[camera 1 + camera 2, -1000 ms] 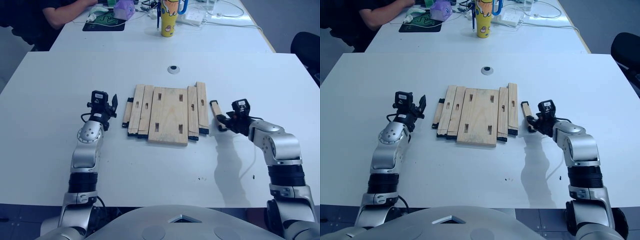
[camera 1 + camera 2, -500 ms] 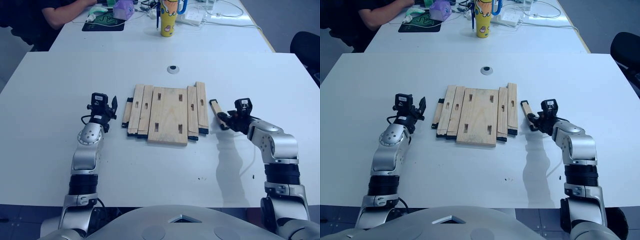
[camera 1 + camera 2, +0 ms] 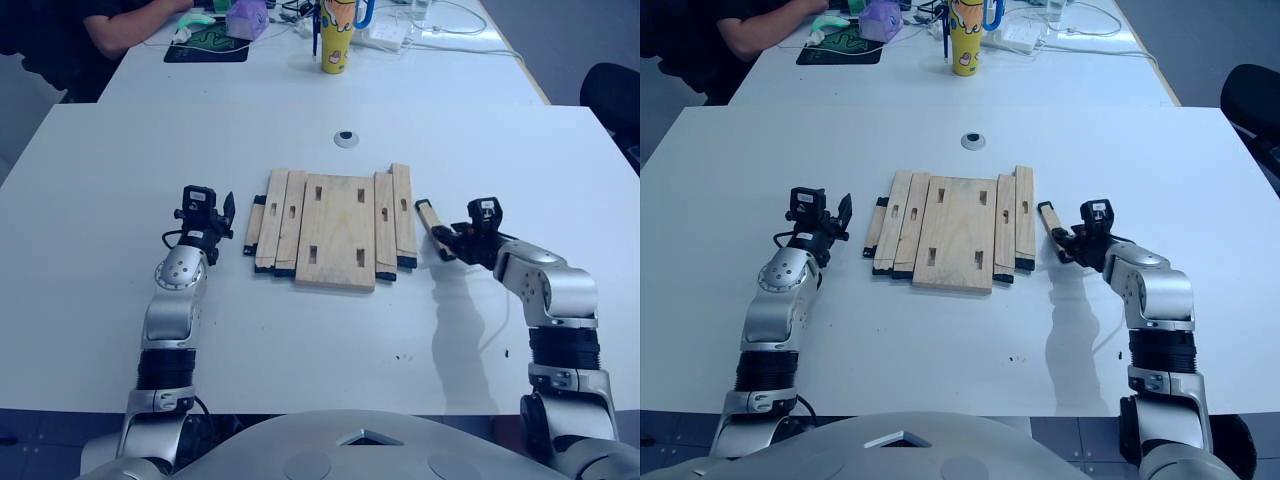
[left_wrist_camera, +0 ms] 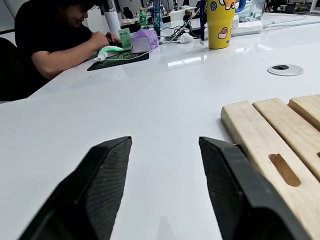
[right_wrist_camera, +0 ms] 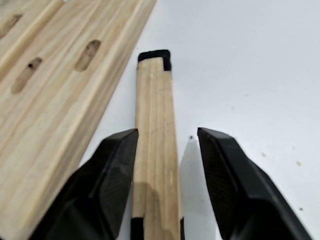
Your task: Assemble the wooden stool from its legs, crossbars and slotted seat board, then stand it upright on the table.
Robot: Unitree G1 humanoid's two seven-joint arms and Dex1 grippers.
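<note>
The pale rectangular seat board [image 3: 337,231], cut with four slots, is laid flat on the white table [image 3: 120,170] between slotted leg slats [image 3: 283,220]. A short, black-capped crossbar [image 5: 155,115] is straddled by the right gripper [image 5: 166,132], jaws spread. The left gripper [image 4: 165,142], its textured black jaws parted, is held beside the slats.

A white surface [image 3: 90,190] carries a round grey cable port [image 3: 346,138] near the middle of its far edge. Just beyond that edge, a second white surface [image 3: 470,85] holds a tall yellow cup [image 3: 338,40] with a blue handle near its centre. A purple pouch [image 3: 248,18] and a dark mat [image 3: 207,46] with a green pattern lie toward its left side, and a white power strip [image 3: 386,37] with trailing cables toward its right. A black chair [image 3: 612,95] stands off the near surface's right edge.
</note>
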